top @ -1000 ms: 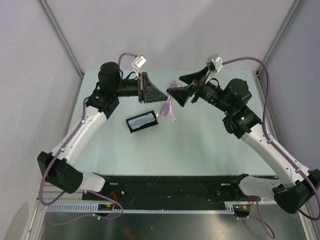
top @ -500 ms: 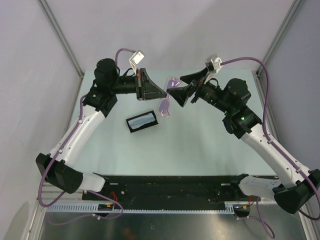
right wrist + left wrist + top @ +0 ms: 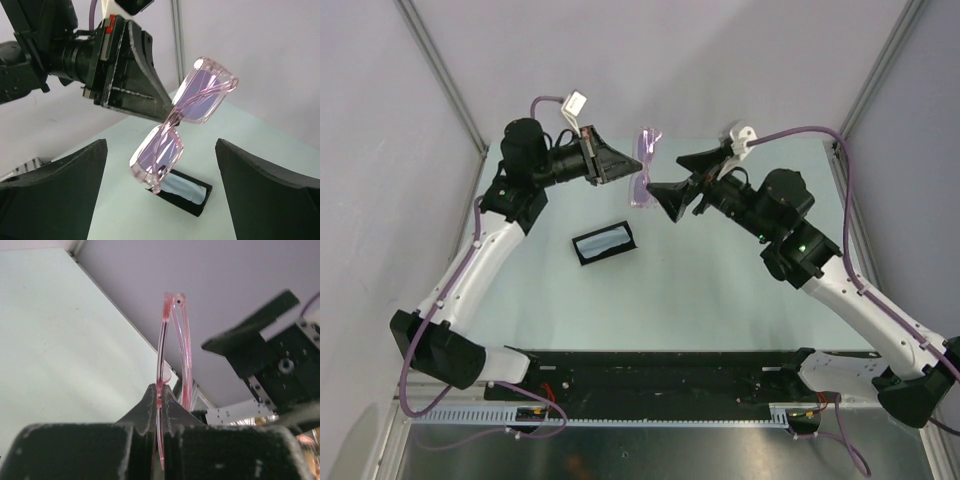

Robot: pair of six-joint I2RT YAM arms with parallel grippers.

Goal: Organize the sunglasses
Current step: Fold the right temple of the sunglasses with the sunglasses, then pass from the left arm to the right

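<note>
Beyond the black case (image 3: 605,243) toward the table's 9 o'clock, the left gripper (image 3: 627,172), clamped on the bridge, has swung the sunglasses (image 3: 643,165) up toward 12 o'clock, meeting the wide-open, empty right gripper (image 3: 664,174), probably for a handover.

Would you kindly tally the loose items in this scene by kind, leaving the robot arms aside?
sunglasses: 1
black case: 1
light blue cloth, lying in the case: 1
Total: 3
</note>
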